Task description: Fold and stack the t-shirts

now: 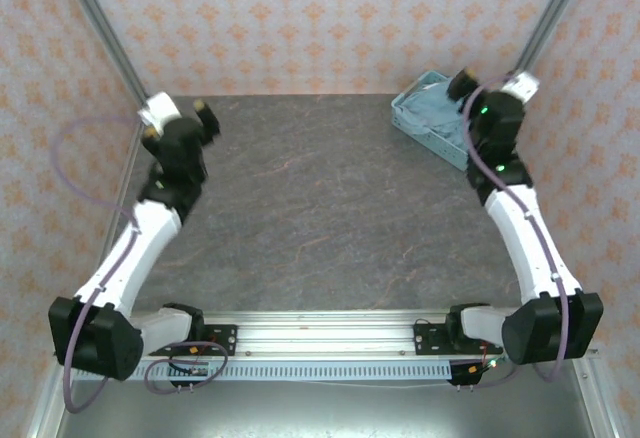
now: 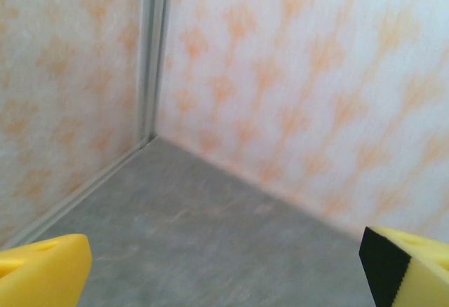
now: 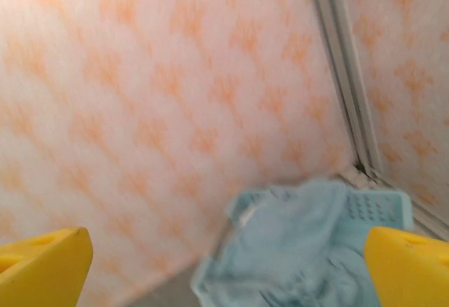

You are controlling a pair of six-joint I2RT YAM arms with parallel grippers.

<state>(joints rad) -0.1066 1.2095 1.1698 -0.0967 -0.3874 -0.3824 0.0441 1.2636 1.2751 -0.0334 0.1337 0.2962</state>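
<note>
Aluminium rail (image 1: pixel 320 333) runs along the near edge of the top view and carries both arm bases. Beyond it spreads a dark grey, stone-patterned table (image 1: pixel 320 208), bare across its middle. Pale walls (image 1: pixel 320 18) printed with orange motifs close it in on three sides, with a metal post (image 1: pixel 100 28) in each far corner. The left gripper (image 1: pixel 180 123) hangs above the far left of the table. In its wrist view (image 2: pixel 224 268) the yellow fingers (image 2: pixel 42 272) sit at opposite lower corners, spread wide with nothing between them but grey surface and the corner post (image 2: pixel 154 55). The right gripper (image 1: pixel 490 86) hovers at the far right, high over a light blue lattice basket (image 1: pixel 410 118) pushed into that corner. Its jaws are likewise wide apart and empty in the wrist view (image 3: pixel 224 272). The t-shirts (image 1: pixel 440 118) lie bunched inside the basket, a soft blue heap (image 3: pixel 295 244) against the perforated wall (image 3: pixel 379 209). The basket's long side runs diagonally, far-left to near-right, but the cloth is so crumpled that its own long axis, and which way any shirt points, cannot be told. The right arm covers the basket's right part from above, and the wrist picture is blurred, so how many shirts lie there is unclear.
</note>
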